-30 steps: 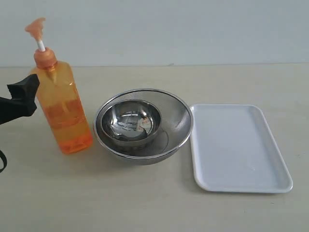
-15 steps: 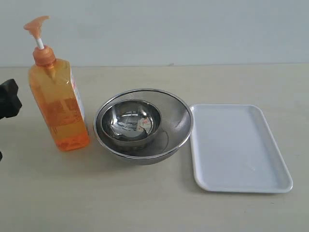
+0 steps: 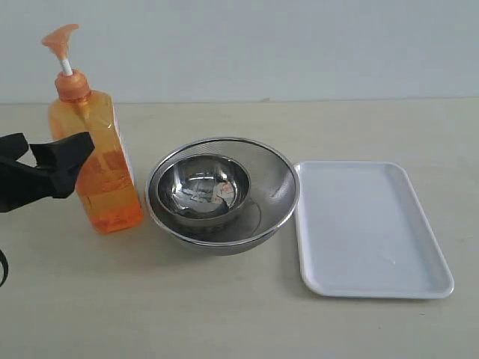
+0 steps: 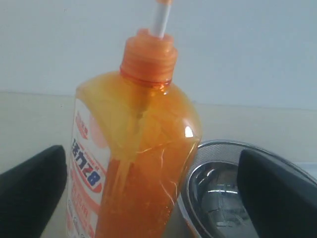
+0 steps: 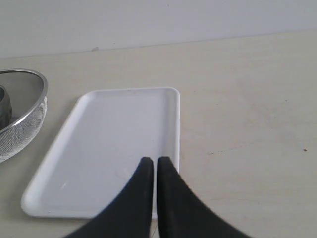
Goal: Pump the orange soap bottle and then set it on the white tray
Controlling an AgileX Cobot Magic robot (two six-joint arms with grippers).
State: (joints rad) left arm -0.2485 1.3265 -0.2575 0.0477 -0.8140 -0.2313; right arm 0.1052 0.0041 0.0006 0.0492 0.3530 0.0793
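The orange soap bottle (image 3: 101, 168) stands upright at the far left of the table, with its pump head (image 3: 59, 39) raised on the white stem. My left gripper (image 3: 51, 143) is open at the bottle's left side, one black finger (image 3: 71, 153) crossing in front of its body. In the left wrist view the bottle (image 4: 141, 163) fills the gap between the wide-apart fingers (image 4: 29, 191) of that gripper (image 4: 153, 198), without clear contact. The white tray (image 3: 370, 228) lies flat at the right. My right gripper (image 5: 154, 162) is shut with nothing in it, short of the tray (image 5: 109, 144), and is out of the exterior view.
Two nested round steel bowls (image 3: 222, 193) sit between the bottle and the tray, the outer rim (image 4: 223, 148) close beside the bottle. In the right wrist view the mesh bowl edge (image 5: 22, 114) shows beside the tray. A pale wall runs behind the table.
The left gripper drew back to the left edge, then came back right, and its finger now crosses in front of the bottle. The bottle shifted slightly. The right gripper's motion is not shown.
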